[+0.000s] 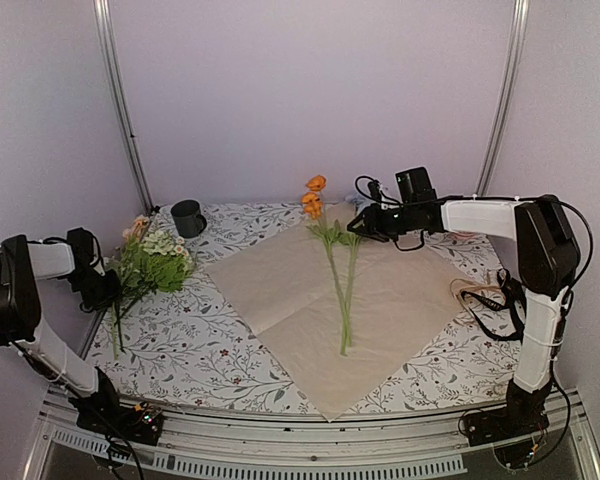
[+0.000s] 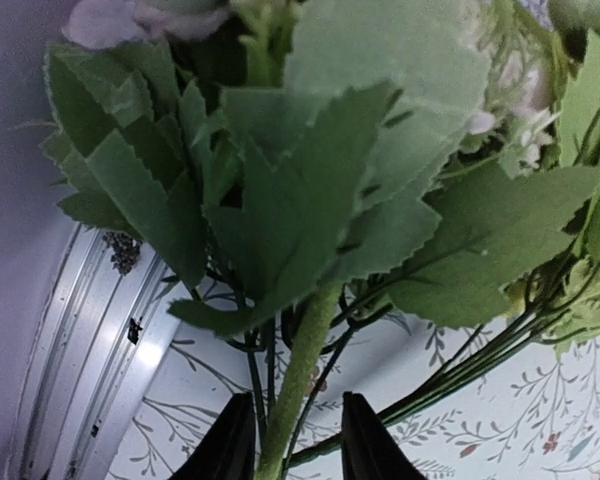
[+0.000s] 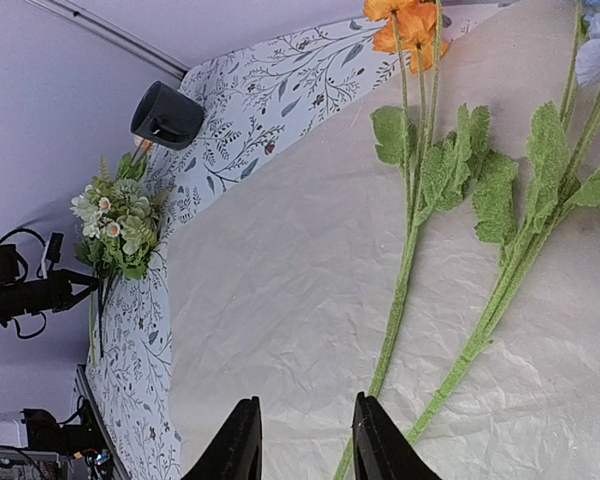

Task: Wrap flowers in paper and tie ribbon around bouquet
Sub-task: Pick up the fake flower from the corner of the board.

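The peach paper (image 1: 400,300) lies flat as a diamond in the middle of the table. Two long-stemmed flowers (image 1: 340,285) lie on it, their orange and blue blooms (image 1: 313,200) at the far end. My right gripper (image 1: 360,224) hovers over their leafy part, open and empty (image 3: 305,405), with one fuzzy stem (image 3: 395,320) on the paper beside its right finger. At the left edge lies a bunch of flowers (image 1: 155,262). My left gripper (image 1: 108,290) is at its stems. Its jaws (image 2: 297,397) stand apart around a thick green stem (image 2: 300,360), with a gap on the right. A dark band (image 1: 485,318), perhaps the ribbon, lies far right.
A dark mug (image 1: 188,217) stands at the back left of the floral table cover (image 1: 210,350). A tan cord (image 1: 472,290) lies coiled near the right arm's base. A metal rail (image 2: 90,340) runs along the table's left edge, close to the left gripper.
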Controlling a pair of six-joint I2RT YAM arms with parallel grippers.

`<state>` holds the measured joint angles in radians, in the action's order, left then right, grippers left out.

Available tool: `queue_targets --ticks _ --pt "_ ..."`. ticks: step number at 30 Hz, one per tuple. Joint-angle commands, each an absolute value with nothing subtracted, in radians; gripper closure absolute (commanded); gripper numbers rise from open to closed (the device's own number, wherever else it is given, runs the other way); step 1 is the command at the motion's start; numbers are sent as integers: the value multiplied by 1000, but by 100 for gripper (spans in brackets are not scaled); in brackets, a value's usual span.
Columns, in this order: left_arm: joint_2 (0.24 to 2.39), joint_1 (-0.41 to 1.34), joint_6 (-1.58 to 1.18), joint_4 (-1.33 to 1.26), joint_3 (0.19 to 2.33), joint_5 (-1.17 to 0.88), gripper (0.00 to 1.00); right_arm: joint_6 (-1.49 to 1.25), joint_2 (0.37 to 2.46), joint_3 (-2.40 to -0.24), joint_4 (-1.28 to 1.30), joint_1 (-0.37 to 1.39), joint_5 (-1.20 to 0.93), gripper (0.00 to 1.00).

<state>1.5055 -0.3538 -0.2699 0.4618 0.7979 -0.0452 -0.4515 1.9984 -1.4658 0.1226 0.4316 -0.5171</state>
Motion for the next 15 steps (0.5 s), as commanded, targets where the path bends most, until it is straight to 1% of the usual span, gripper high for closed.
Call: queue_targets --ticks 1,2,5,6,7,11,15 --pt "1517 -379 -246 459 822 -43 74 -430 1963 -1443 138 428 -543 69" --pt "1518 -380 -245 459 822 -37 77 -430 1960 -1443 138 428 -545 69" --pt "1519 -386 -242 459 821 -39 91 -427 1951 -1445 138 429 -546 69" --pt "1518 -387 -242 460 821 -39 98 -424 1948 -1444 138 428 -546 69" --pt "1515 -387 -242 460 821 -38 100 -424 1944 -1445 139 429 -547 69" --pt "1476 -387 -247 474 826 -36 100 -418 1932 -1444 142 428 -546 69" --pt "1345 -375 -261 475 833 12 100 -416 1919 -1444 154 429 -542 69"
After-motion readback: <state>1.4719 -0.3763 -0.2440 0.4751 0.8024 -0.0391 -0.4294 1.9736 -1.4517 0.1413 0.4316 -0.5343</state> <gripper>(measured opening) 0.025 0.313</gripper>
